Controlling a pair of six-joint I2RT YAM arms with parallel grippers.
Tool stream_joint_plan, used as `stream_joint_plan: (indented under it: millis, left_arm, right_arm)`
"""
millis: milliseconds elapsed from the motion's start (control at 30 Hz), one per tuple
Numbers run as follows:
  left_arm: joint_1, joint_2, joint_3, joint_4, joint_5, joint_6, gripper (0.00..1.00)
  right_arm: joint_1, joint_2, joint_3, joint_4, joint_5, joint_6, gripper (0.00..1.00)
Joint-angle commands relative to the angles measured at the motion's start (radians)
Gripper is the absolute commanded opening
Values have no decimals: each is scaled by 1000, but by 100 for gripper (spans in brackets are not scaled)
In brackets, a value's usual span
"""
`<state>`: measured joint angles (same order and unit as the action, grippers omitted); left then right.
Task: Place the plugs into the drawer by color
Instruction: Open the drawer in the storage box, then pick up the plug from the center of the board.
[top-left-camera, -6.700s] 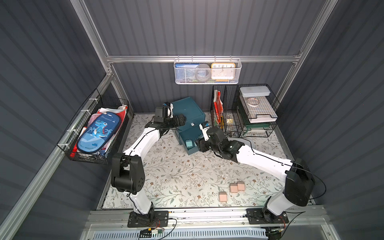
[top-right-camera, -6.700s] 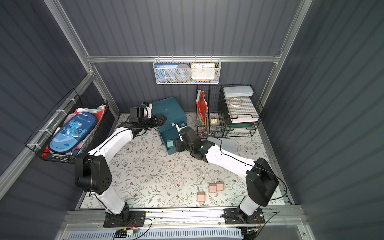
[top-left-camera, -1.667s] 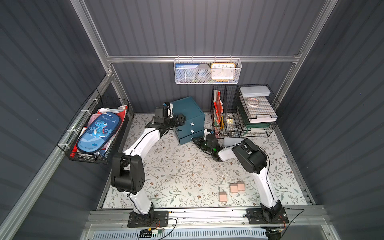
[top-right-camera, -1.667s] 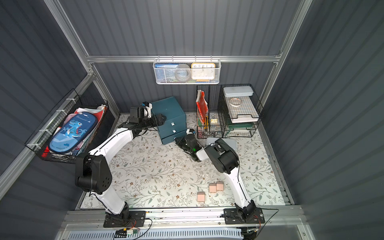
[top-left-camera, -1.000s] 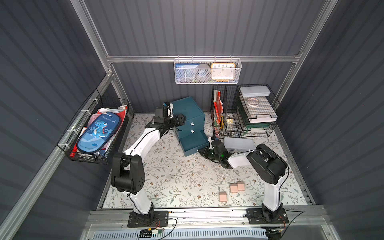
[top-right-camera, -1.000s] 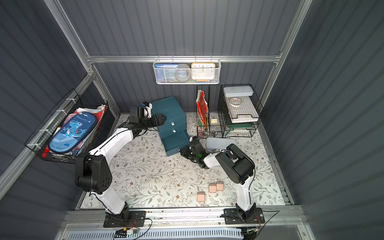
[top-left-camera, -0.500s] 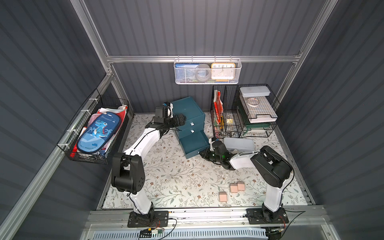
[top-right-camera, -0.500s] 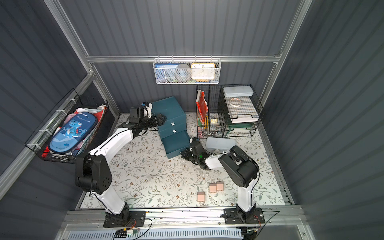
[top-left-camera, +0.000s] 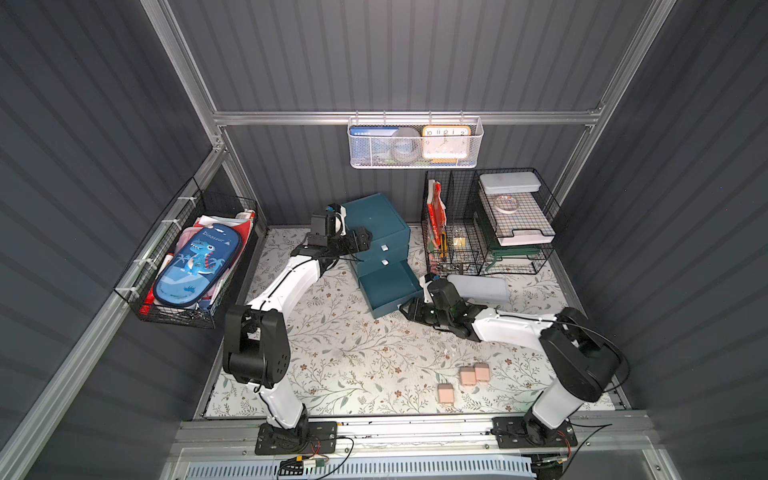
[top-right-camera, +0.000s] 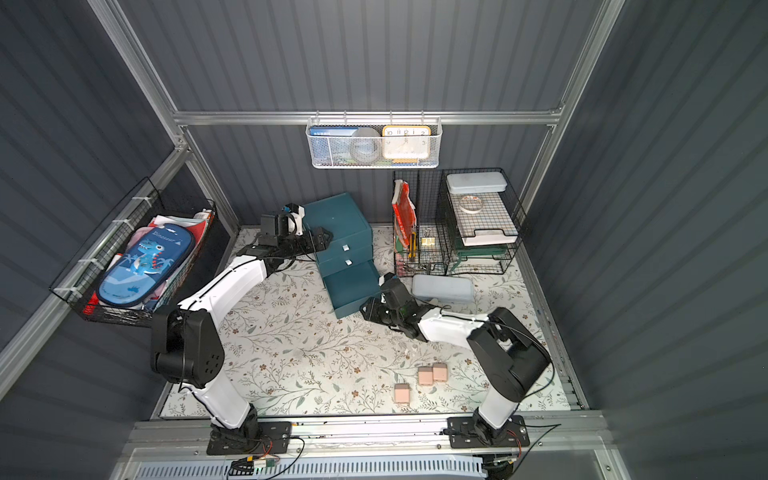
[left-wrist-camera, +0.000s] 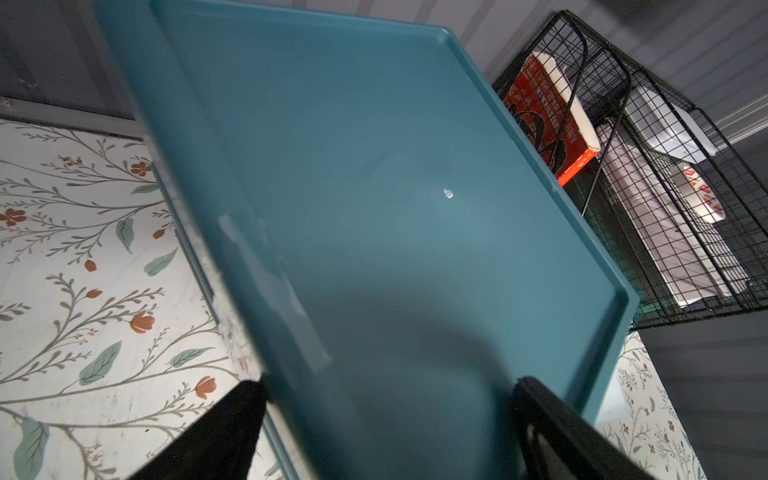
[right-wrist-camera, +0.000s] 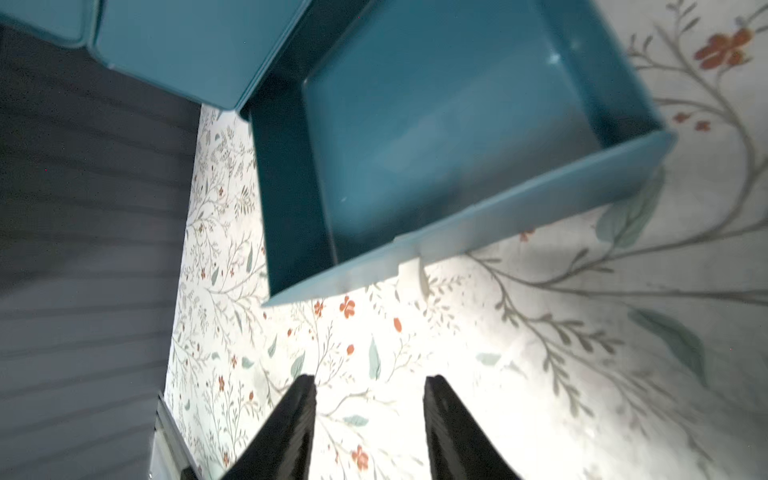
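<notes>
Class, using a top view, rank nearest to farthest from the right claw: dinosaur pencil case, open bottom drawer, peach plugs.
1. Open bottom drawer, just beside the right claw.
2. Peach plugs, toward the front.
3. Dinosaur pencil case, in the left-wall basket.

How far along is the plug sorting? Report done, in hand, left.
Done: the bottom drawer stands pulled out, empty. In hand: nothing held; the right gripper hangs open just off that drawer's front, and the left gripper is spread wide at the cabinet top. Left: three pink plugs lie on the table. No green or blue plugs show; upper drawers shut.
</notes>
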<state>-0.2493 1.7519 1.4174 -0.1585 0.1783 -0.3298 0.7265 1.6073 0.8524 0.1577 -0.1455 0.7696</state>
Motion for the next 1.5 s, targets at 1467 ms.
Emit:
stream_joint_plan:
  millis: [1467]
  left_arm:
    - [-31,73,-61,-148,-16,30,97]
  right_arm:
    - [327,-559,-316,-838,449,290,48]
